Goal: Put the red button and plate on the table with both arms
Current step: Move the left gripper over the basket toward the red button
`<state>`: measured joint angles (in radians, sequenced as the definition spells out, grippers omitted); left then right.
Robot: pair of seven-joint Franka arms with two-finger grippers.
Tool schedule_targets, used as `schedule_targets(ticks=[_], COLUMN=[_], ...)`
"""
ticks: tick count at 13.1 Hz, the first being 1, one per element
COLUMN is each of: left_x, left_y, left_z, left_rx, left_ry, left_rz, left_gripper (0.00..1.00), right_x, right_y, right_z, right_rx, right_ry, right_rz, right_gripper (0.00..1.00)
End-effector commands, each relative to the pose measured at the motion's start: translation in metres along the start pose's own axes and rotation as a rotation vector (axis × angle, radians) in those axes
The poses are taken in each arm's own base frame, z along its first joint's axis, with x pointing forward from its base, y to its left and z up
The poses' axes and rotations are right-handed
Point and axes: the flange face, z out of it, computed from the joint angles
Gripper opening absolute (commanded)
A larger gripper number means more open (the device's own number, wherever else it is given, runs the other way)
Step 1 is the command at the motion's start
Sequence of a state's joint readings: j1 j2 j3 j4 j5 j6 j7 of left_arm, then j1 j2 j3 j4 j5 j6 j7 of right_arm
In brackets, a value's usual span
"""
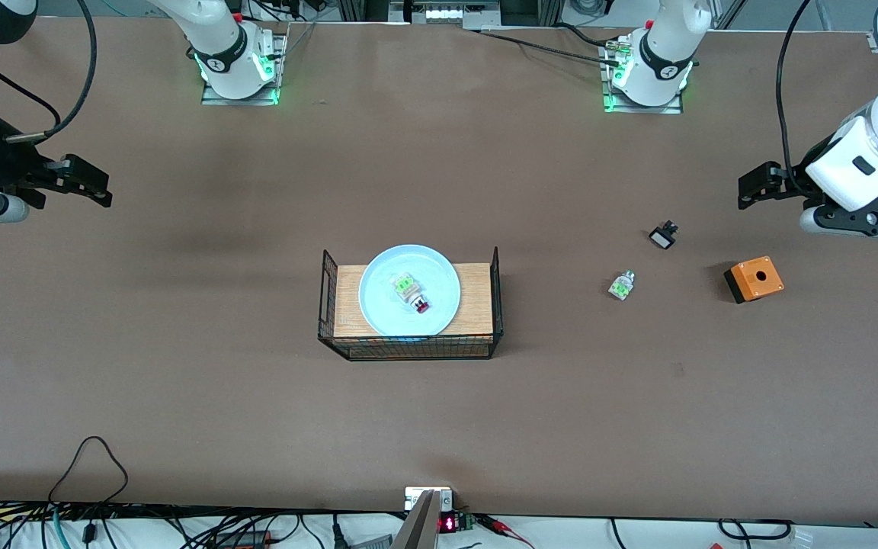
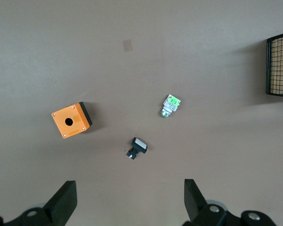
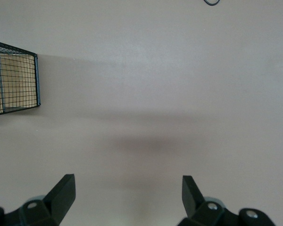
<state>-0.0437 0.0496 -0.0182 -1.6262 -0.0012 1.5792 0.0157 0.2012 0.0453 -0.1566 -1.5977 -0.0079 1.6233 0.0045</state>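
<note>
Nothing moved yet: red button (image 1: pixel 421 306) lies in plate (image 1: pixel 409 290) on the wire-sided board (image 1: pixel 408 300), not the bench (image 1: pixel 180 381); left pincer (image 1: pixel 751 188) and right pincer (image 1: pixel 96 187) hang wide, empty, over bench ends.

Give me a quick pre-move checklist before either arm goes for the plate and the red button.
1. Left tool open, empty, over bare table: ok.
2. Right tool open, empty: ok.
3. Red button visible, lying in the plate: ok.
4. Plate reachable from above on the wire-sided board: ok.
5. Capless white-green part apart from the target: ok.
6. Button and plate on the table: not ok, not yet done.
</note>
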Motion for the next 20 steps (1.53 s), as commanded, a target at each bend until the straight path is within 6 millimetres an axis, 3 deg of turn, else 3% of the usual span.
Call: schedule_targets(ticks=[1,3,6,8,11,14,17,18,20], left_x=[0.004,0.007,0.009,0.018,0.033,0.043,0.038,0.043,0.062], left_y=[0.006,0.008,0.029,0.044,0.068,0.122,0.193,0.21,0.224], left_z=[-0.005,0.001,0.013,0.031,0.056,0.071,0.069,0.077,0.079], left_rx=[-0.016,-0.015,-0.133,-0.179,-0.381,-0.409,-0.407,-0.421,-0.602], left_ry=[-0.012,-0.026,-0.078,-0.122,-0.217,-0.213,-0.193,-0.182,-0.213], left_rz=[0.004,-0.051,-0.118,-0.177,-0.284,-0.282,-0.377,-0.402,-0.453], left_gripper=[1.0,1.0,1.0,1.0,1.0,1.0,1.0,1.0,1.0], right_x=[0.0,0.001,0.001,0.002,0.001,0.001,0.001,-0.001,-0.002], right_y=[0.001,0.001,0.001,0.0,0.0,0.001,0.001,-0.003,-0.001], right_z=[-0.004,-0.005,-0.005,-0.004,-0.002,0.001,0.003,0.002,0.003], right_rx=[0.001,0.003,0.003,0.003,0.004,0.025,0.027,0.027,0.028], right_ry=[0.004,0.006,0.007,0.014,0.004,-0.005,-0.013,-0.016,-0.024], right_rz=[0.007,0.008,0.008,0.01,0.013,0.018,0.022,0.014,0.018], right_gripper=[1.0,1.0,1.0,1.0,1.0,1.0,1.0,1.0,1.0])
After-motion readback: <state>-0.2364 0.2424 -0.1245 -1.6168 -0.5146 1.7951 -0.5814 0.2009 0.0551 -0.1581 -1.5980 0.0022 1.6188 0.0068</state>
